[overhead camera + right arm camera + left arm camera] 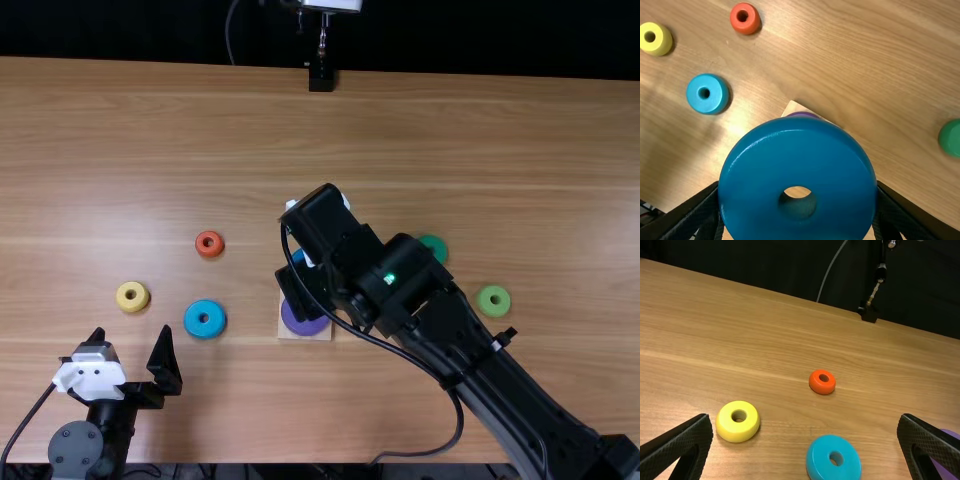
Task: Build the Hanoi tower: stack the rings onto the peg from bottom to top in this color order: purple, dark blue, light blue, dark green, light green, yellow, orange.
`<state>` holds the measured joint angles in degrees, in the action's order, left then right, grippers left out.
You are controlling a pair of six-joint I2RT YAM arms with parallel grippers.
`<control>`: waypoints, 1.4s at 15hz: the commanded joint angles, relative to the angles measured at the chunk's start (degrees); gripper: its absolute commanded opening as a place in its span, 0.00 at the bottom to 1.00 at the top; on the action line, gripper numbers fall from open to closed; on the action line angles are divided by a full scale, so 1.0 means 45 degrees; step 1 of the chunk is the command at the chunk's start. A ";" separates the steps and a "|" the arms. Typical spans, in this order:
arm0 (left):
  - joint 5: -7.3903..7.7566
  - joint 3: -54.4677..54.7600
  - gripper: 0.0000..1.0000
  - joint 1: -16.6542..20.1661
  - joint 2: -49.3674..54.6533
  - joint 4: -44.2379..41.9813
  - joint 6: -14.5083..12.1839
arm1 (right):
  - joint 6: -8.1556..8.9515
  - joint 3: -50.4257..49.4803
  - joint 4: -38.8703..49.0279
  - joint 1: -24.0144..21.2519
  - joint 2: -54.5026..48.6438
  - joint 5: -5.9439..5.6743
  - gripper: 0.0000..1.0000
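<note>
Ring two: right pincer (797,200) clamped on dark blue ring (797,167), purple ring (303,320) on base (792,107). Next: centre over peg, lower, release. Left pincer (806,417) apart.

Robotics lab (robot arms (440,316), wooden table (480,150))

Beyond the pale square wooden base (285,332), a broad stretch of bare light brown wooden tabletop (150,130) leaves room to pass; a narrower lane runs between the base and the round light blue ring (205,319) on its left. Over the base and out to its near right, the jointed black right arm (425,315) stands in the way, and farther right sits a round light green ring (494,301).
</note>
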<state>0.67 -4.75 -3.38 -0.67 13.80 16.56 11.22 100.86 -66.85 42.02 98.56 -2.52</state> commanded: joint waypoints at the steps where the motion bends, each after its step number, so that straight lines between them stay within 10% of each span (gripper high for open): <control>1: 0.0157 0.0705 1.00 0.0028 0.0148 0.0237 -0.0046 | 0.0061 0.0263 0.0006 0.0311 -0.0341 -0.0002 0.00; 21: 0.0157 0.0705 1.00 0.0028 0.0148 0.0237 -0.0046 | 0.0084 -0.0753 0.0193 0.0330 -0.0282 -0.0025 0.00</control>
<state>0.69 -4.75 -3.38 -0.67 13.80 16.56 11.27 98.24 -66.22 43.13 98.56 -2.55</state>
